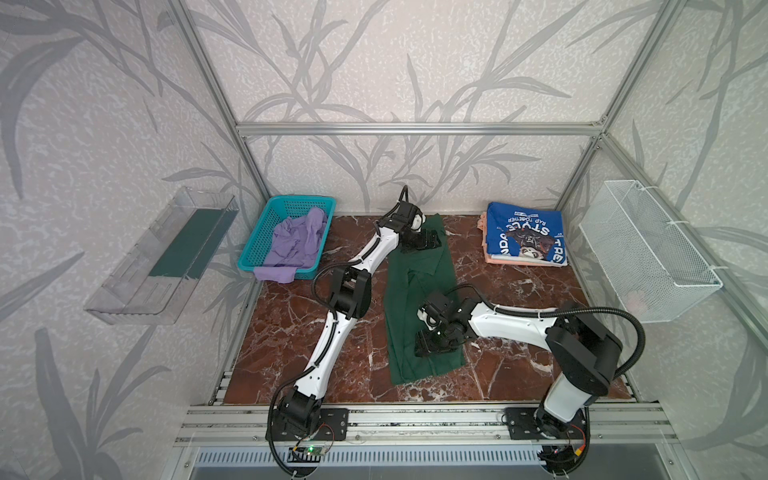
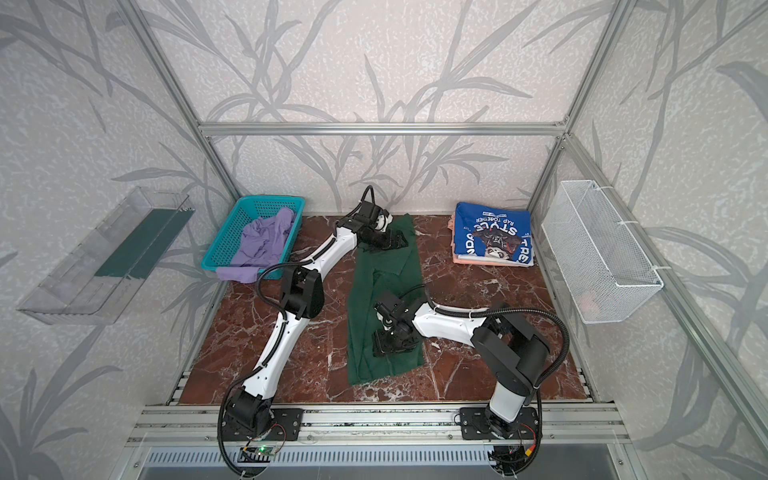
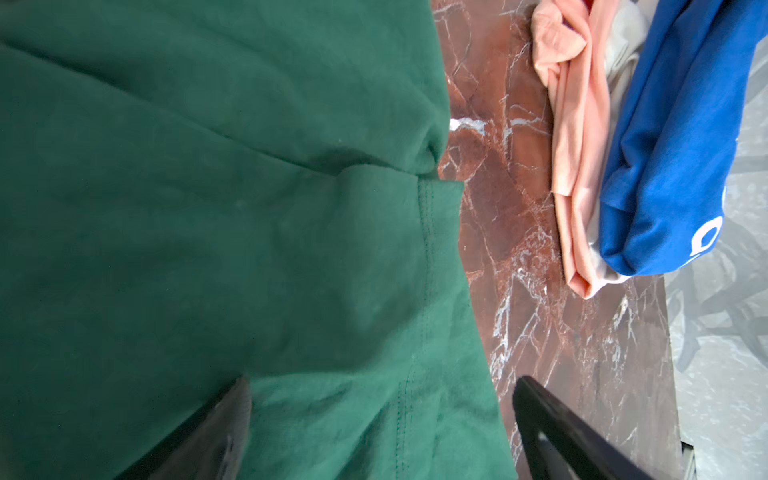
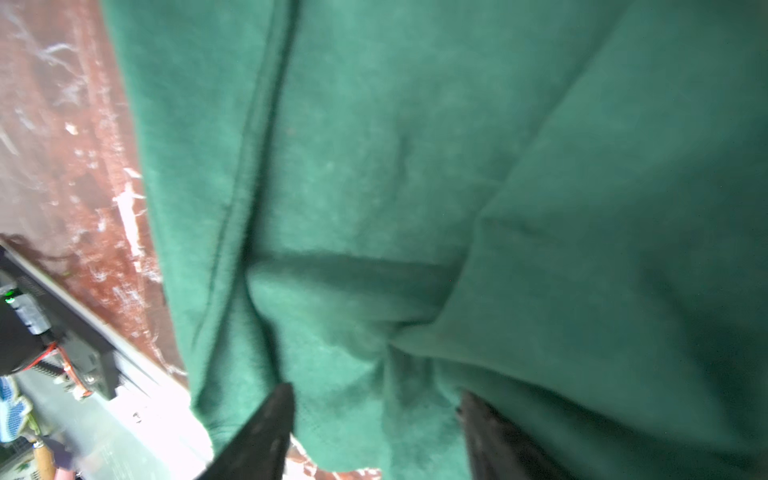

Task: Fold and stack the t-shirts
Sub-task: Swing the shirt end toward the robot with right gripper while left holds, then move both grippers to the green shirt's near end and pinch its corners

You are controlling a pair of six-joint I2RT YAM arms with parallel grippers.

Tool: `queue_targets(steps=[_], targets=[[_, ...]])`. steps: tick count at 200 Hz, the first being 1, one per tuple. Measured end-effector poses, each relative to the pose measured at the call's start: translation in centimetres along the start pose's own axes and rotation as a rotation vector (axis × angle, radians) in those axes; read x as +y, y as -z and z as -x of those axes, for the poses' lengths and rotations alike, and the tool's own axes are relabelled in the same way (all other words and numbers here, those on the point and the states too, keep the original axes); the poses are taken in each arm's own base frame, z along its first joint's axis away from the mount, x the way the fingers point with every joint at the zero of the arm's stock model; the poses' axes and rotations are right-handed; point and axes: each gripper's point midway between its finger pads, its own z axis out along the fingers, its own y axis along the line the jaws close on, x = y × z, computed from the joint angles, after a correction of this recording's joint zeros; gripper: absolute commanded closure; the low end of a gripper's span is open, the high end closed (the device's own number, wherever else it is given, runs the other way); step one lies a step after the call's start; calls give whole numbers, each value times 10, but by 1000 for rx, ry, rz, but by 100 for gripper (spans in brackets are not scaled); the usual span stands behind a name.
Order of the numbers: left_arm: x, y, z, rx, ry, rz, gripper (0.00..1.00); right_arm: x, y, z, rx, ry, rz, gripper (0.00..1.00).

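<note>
Mid-counter (image 1: 291, 345), dark green t-shirt (image 1: 409, 299) lies folded into a long strip. Left end effector (image 1: 430, 240) spread wide over the far end; right end effector (image 1: 432, 348) apart on the near end. Soft, light, limp, probably; pinch end corners through all layers.

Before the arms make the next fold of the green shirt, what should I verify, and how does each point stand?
1. The left gripper open: ok, jaws wide astride an edge of the green shirt.
2. The right gripper free of cloth: cannot tell; jaws apart, cloth bunched at the tips.
3. The green shirt a long flat strip: ok.
4. The blue shirt lying on the peach shirt: ok.
5. The purple shirt wholly inside the basket: not ok, part overhangs.
</note>
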Motion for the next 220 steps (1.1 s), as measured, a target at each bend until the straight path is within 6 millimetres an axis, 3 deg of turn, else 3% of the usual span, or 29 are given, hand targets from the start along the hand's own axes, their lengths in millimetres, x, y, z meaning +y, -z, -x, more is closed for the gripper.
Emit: queue_targets(steps=[31, 53, 82, 108, 137, 158, 186, 220], targets=[[6, 6, 2, 2, 9, 11, 1, 7, 7, 1, -15, 4, 25, 19], [12, 15, -1, 5, 4, 51, 1, 14, 23, 2, -56, 3, 52, 16], [12, 43, 1, -16, -6, 104, 1, 15, 49, 1, -133, -8, 67, 8], [0, 73, 13, -76, -31, 117, 1, 4, 71, -9, -200, -36, 48, 7], [-14, 107, 21, -144, -50, 132, 1, -22, 89, -26, -253, -100, 1, 7], [-13, 129, 8, -177, -43, 166, 1, -49, 95, -44, -288, -156, -31, 11], [1, 158, -28, -226, -17, 248, 1, -82, 97, -71, -333, -205, -45, 20], [-1, 204, -77, -333, -33, 325, 1, -100, 94, -90, -354, -237, -33, 29]])
